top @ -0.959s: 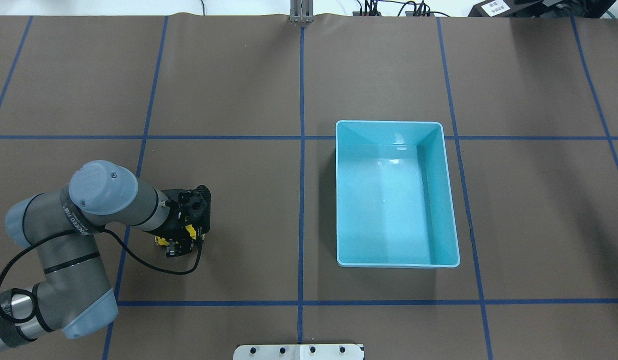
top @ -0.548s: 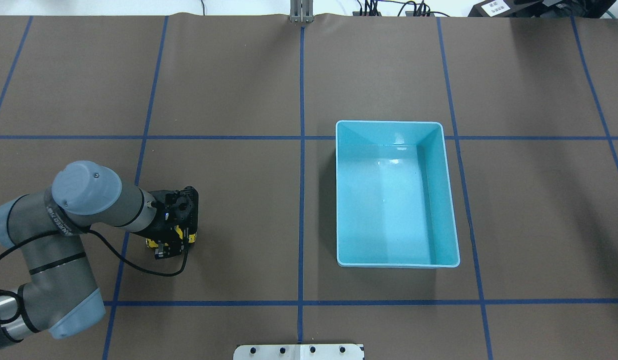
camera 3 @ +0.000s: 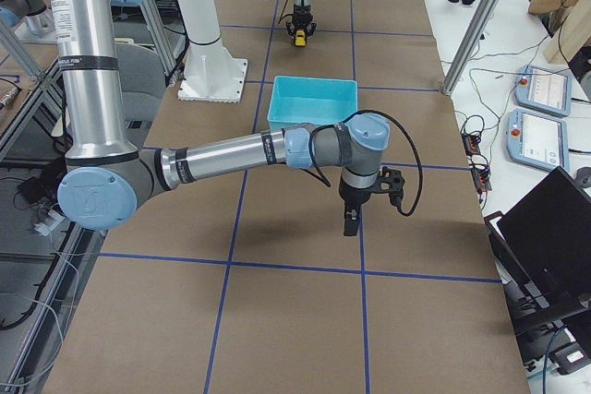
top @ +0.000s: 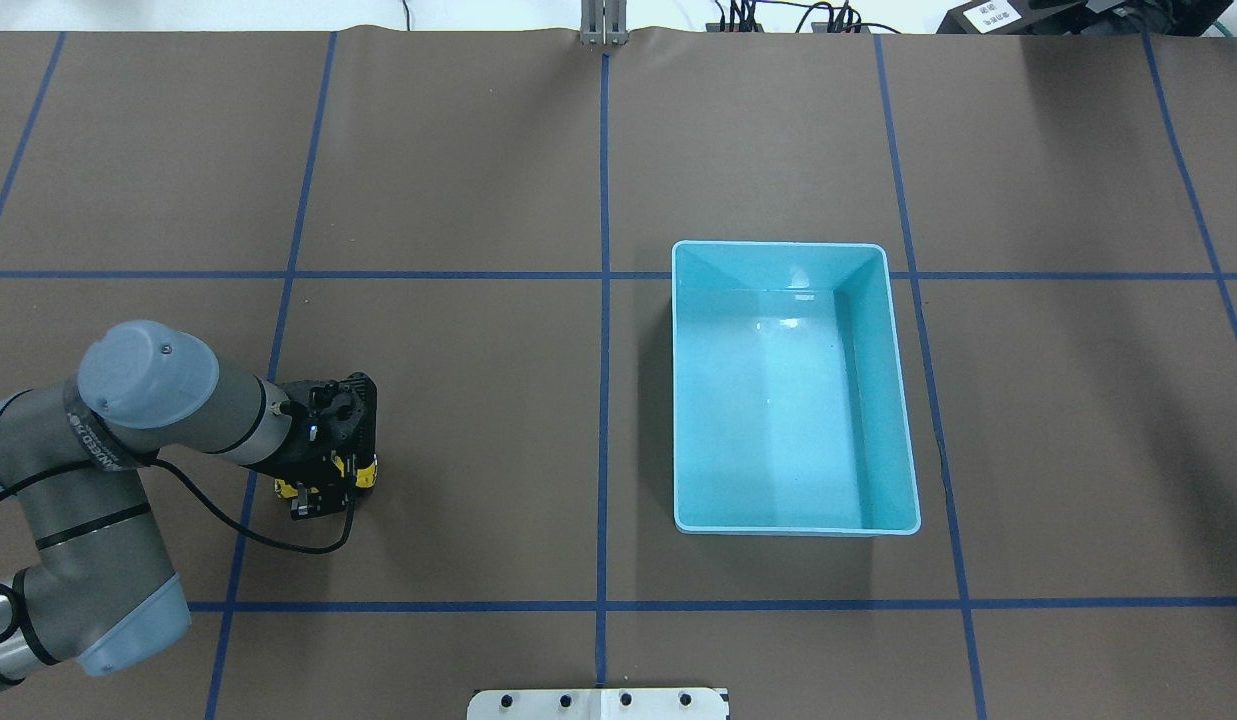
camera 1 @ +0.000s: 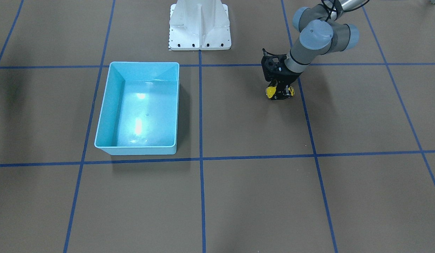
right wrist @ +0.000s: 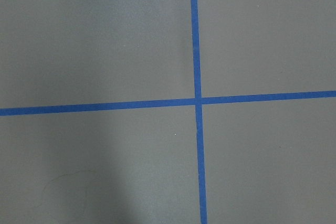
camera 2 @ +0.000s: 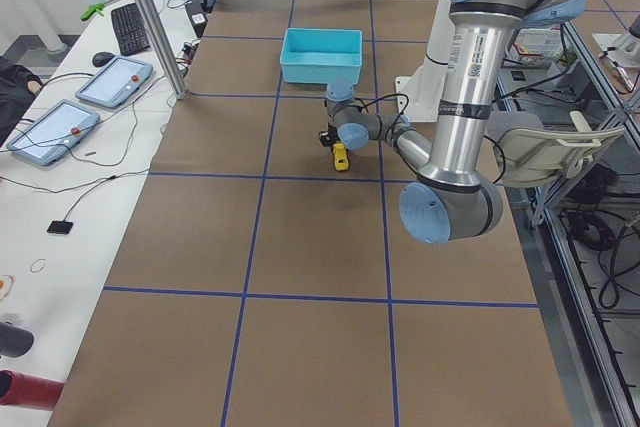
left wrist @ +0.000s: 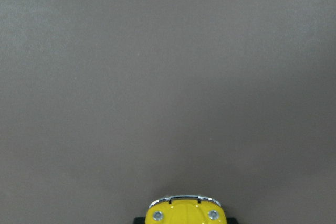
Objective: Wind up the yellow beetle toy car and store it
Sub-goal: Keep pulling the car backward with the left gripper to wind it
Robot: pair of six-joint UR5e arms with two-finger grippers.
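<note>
At the left of the desk (top: 458, 150), the left arm's fingers (camera 1: 281, 92) point straight down, closed on the yellow beetle toy car (top: 284, 488). They grip it across its middle, so yellow shows on both sides. The car sits low at the desk surface, just right of a blue tape line (top: 237, 578). Its long axis runs along the desk's length, in line with the light blue bin (top: 878, 400), which stands well apart to the right. The left wrist view shows a rounded end with chrome bumper and two round lamps. The wide views are too small to tell which end faces the bin. Farther right, the right arm's fingers (camera 3: 349, 220) hang over a crossing of tape lines. Whether they are open I cannot tell.
</note>
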